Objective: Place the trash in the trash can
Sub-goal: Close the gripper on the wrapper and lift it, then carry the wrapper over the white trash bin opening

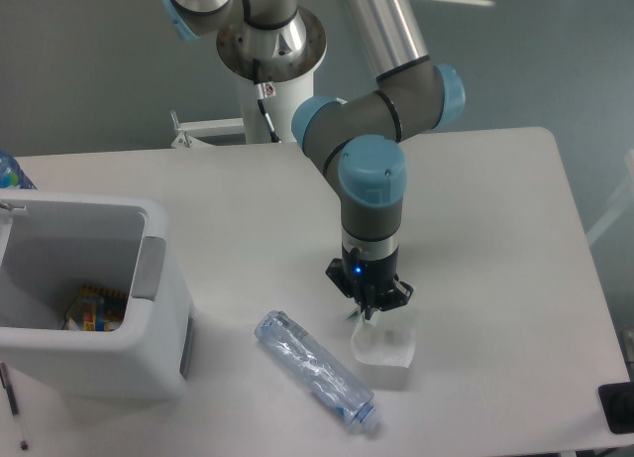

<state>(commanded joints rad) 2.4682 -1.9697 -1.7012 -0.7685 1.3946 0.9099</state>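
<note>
We see tool (369, 314) holding thin white sheet above worktop (475, 229); finger spacing unclear to us. Bottle (315, 370) lies beside hanging sheet. Trash can (89, 298) far left.

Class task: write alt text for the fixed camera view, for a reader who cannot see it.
A robot arm's gripper holds a thin white sheet above a white table. A clear plastic bottle lies on its side just left of the sheet, and a white trash can stands at the left edge.
</note>
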